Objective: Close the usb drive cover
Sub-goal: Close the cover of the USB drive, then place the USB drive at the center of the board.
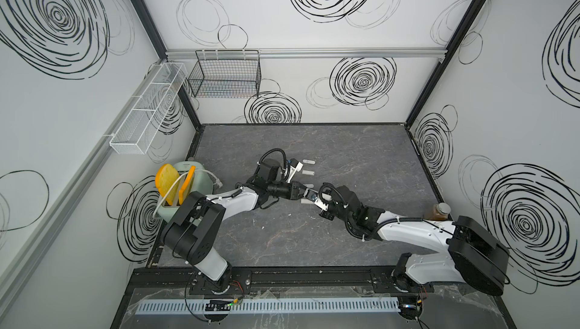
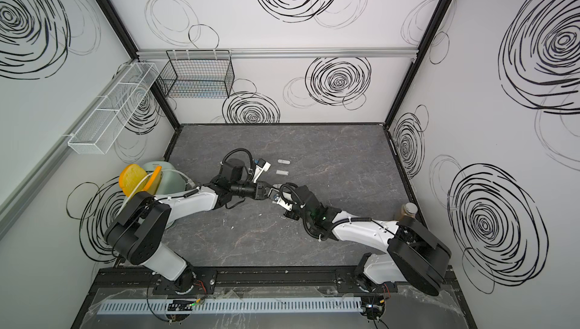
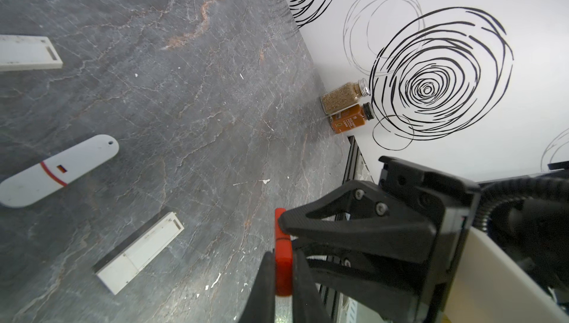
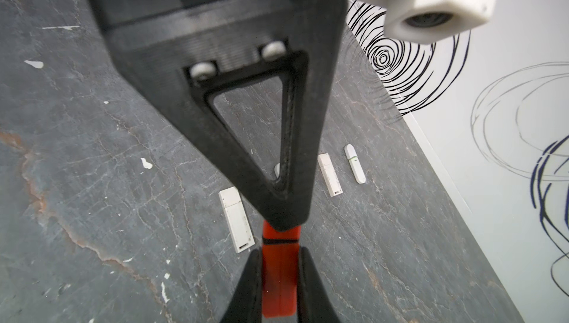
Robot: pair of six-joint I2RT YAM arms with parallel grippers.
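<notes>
Left jaws: clenched on one end of the red usb drive (image 3: 282,275).
Right jaws: clenched on its other end.
Drive position: over the worktop (image 1: 282,242), near white drives (image 4: 235,223).

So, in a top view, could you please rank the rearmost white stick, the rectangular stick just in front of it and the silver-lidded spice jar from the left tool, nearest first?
1. rectangular stick, just behind the left tool
2. rearmost white stick, one place farther back
3. silver-lidded spice jar, by the right wall
</notes>
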